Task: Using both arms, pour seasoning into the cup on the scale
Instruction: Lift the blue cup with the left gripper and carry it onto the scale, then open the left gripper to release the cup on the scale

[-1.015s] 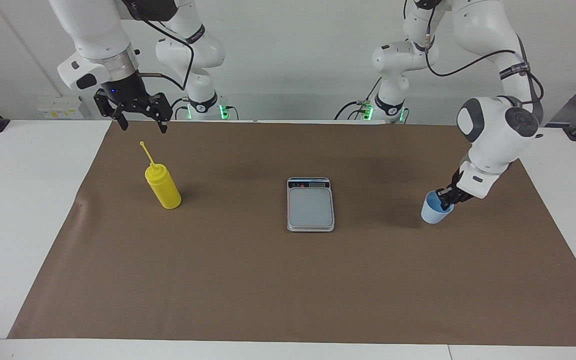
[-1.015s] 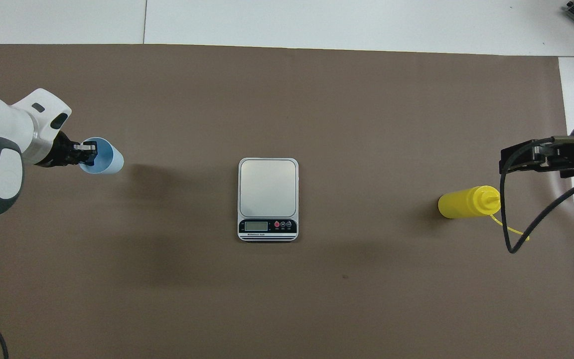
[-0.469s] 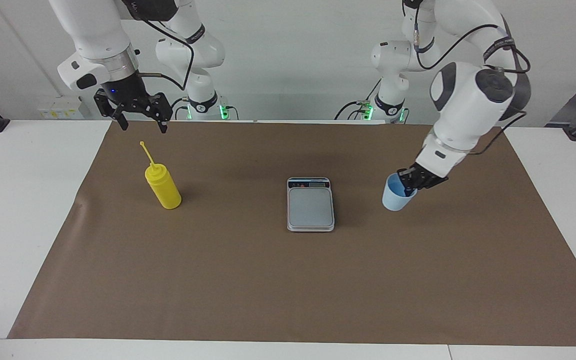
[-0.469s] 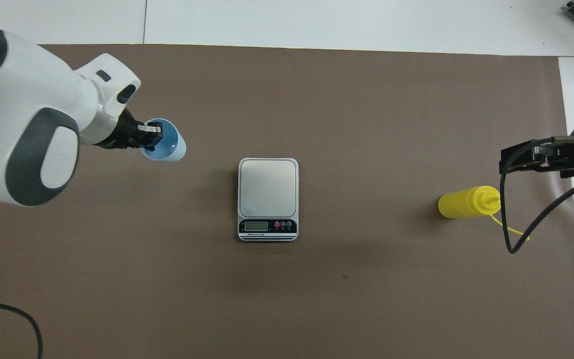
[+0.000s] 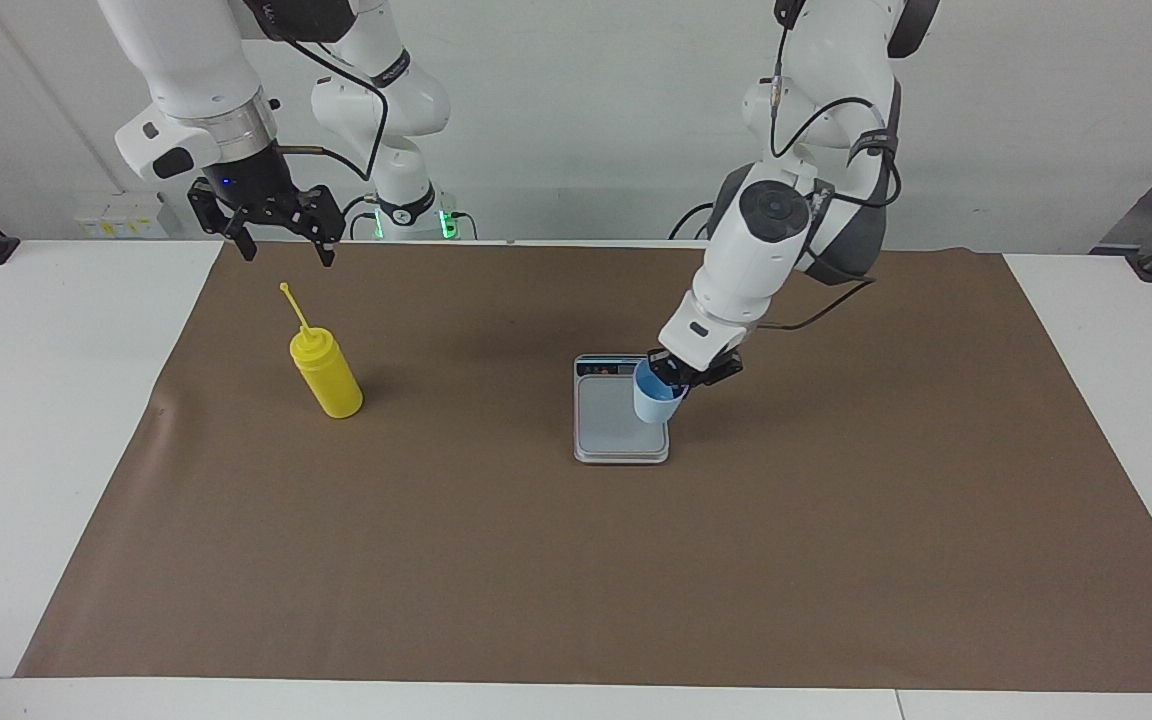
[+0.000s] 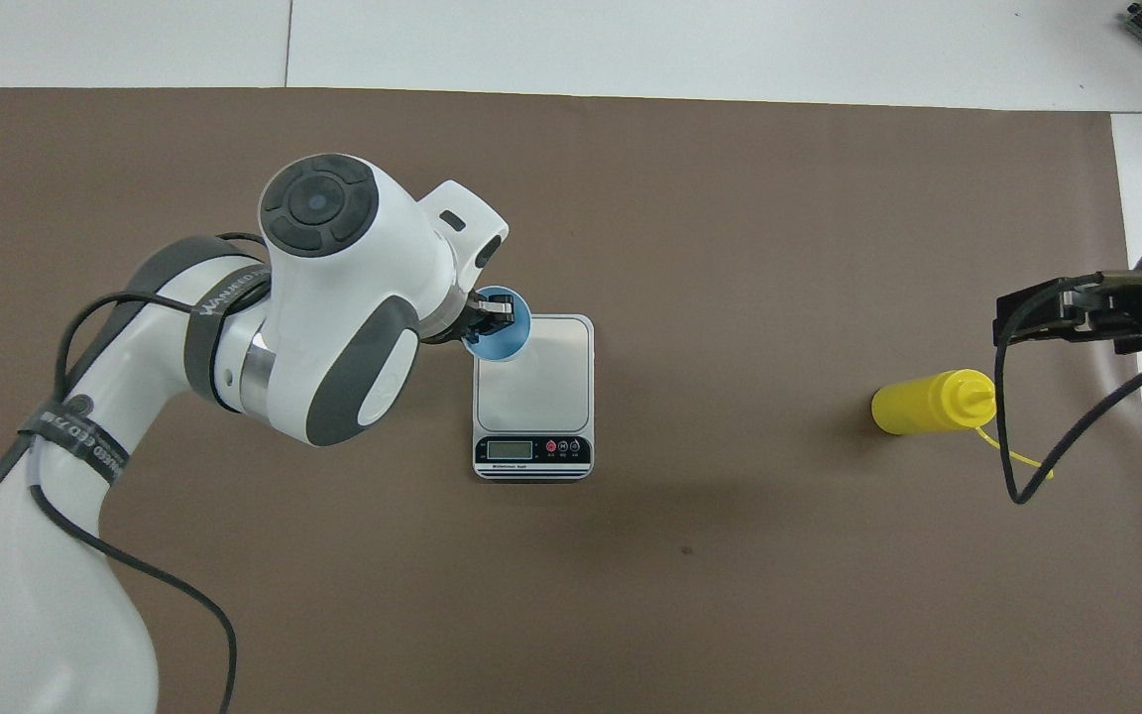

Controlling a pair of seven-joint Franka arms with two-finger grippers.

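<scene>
Squeeze bottle of seasoning (image 5: pixel 327 378) — standing upright on the brown mat (image 5: pixel 496 560) toward the right arm's end of the desk (image 5: pixel 56 400), long axis vertical, cone nozzle pointing up; its thin cap strap (image 5: pixel 294 305) is sticking up and leaning toward the robots' edge of the desk.

Scale (image 5: pixel 621 415) — lying flat near the middle of the mat, long axis running from the robots' edge toward the opposite edge, with the dark display strip (image 6: pixel 532 449) lying along the edge nearest the robots.

Cup (image 5: pixel 656 395) — hanging in the left gripper (image 5: pixel 681 372) over the corner of the scale toward the left arm's end of the desk, mouth facing up and tilting slightly, so that the brighter blue inside is showing in the overhead view. In the facing view its base is appearing just above the weighing plate; whether it is touching the plate cannot be told.

Left gripper — pinching the rim of the cup, one finger inside the wall and one outside, fingers pressed tight on the thin wall.

Right gripper (image 5: pixel 281 240) — hanging in the air over the mat toward the right arm's end of the desk, close to the bottle but apart from it, fingers spread wide and pointing down, holding nothing; this arm is waiting.
</scene>
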